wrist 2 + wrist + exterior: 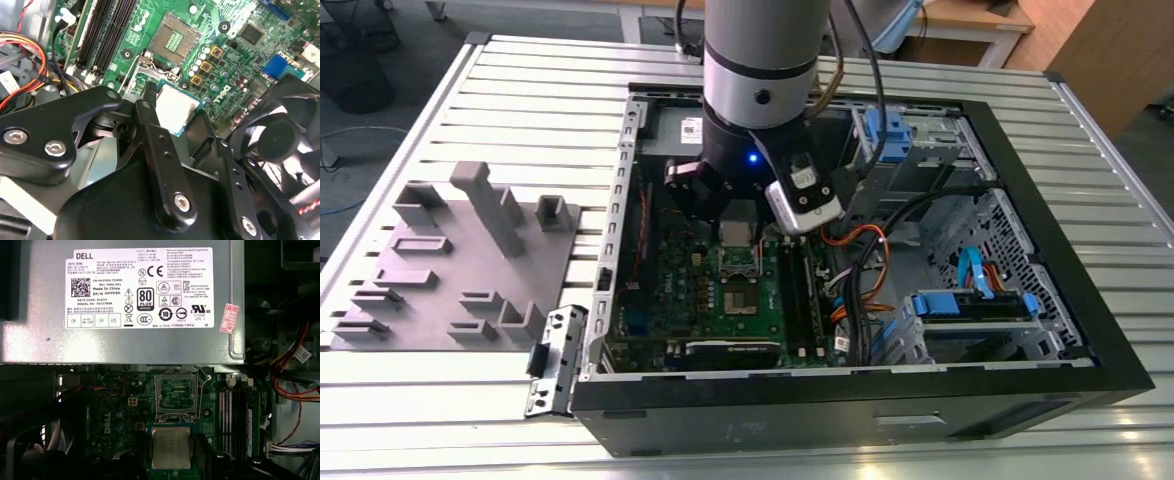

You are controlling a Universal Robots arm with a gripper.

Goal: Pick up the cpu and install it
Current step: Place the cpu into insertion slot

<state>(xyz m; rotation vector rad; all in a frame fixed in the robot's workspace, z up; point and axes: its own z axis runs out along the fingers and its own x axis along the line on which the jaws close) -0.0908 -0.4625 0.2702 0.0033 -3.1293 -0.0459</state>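
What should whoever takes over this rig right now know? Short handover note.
Gripper: shut on the cpu, with a finger on each of two opposite edges.
Where: the cpu appears held clear of the green board, inside the open computer case. It is beside the socket, not over it.
Done: the cpu is picked up and is inside the case.
Left: the socket is open and empty, and the cpu is not yet seated.

The cpu (171,447) is capped in dull grey metal, the circuit board (120,405) is coated glossy green, and the table (520,110) is formed of ribbed metal.
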